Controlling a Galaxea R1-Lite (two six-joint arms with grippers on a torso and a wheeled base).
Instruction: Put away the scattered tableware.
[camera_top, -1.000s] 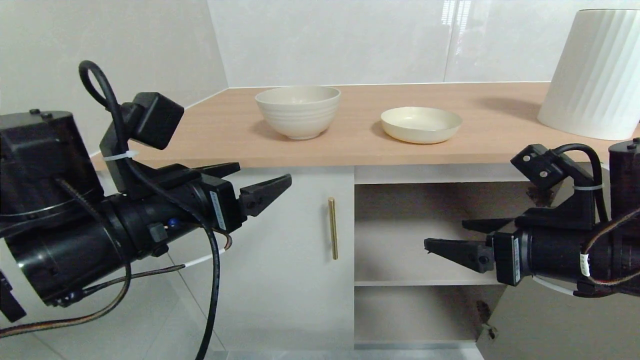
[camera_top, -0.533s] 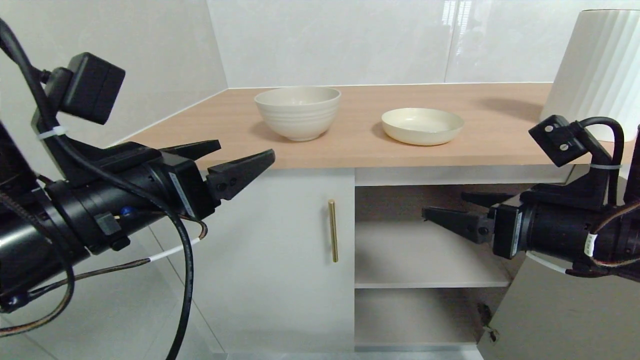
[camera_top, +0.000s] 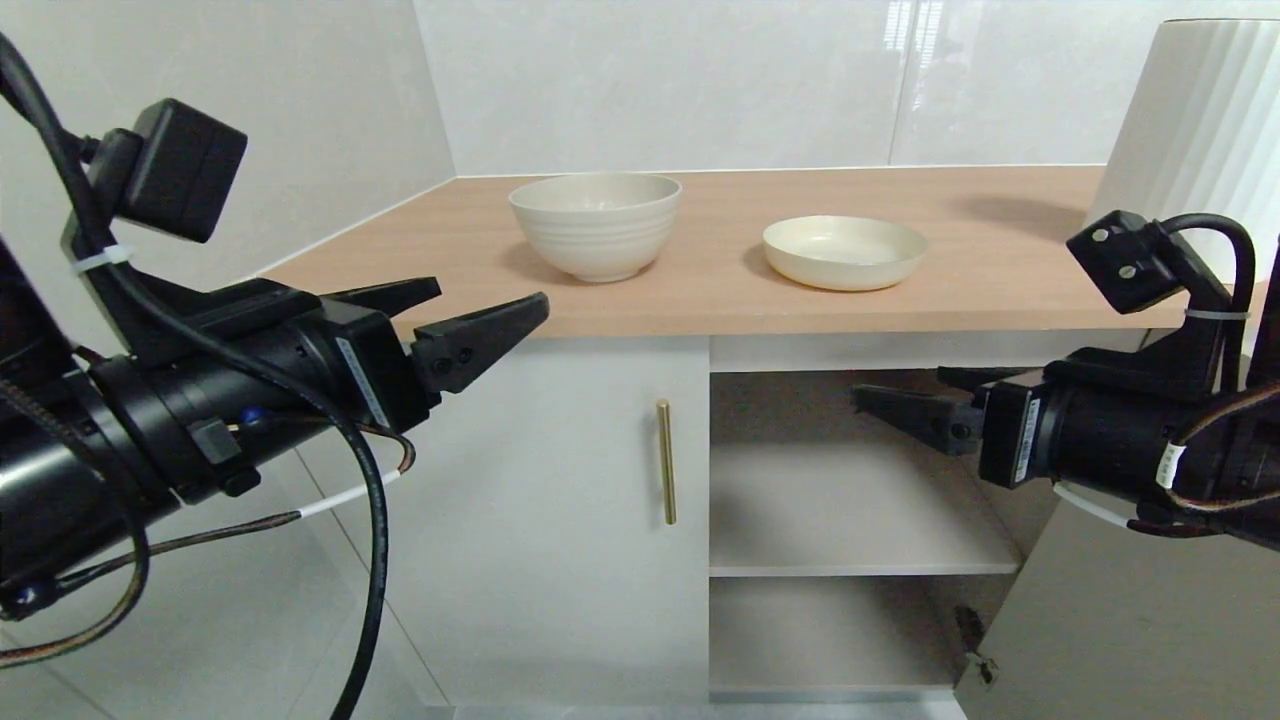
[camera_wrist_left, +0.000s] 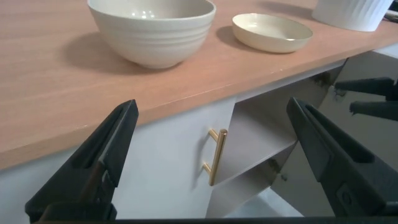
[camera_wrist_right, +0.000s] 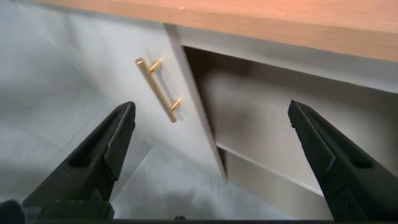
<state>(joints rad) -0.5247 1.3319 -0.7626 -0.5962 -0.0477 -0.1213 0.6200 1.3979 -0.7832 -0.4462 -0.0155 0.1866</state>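
Pre-grasp step, nothing picked yet. Cream ribbed ceramic bowl (camera_top: 596, 222) and pale shallow dish (camera_top: 845, 250) sit on wooden table (camera_top: 1000, 270). Left jaws and right jaws wide, empty. Next: likely grasp bowl, shelve it in open white cabinet (camera_top: 850, 500).

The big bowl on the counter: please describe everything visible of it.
The big bowl is cream-white, deep and round, with faint horizontal ridges on its outer wall and a narrow base. It looks like glazed ceramic. It stands upright and looks empty on the wooden counter, above the closed cabinet door, left of the shallow dish and apart from it. Only the counter touches it.
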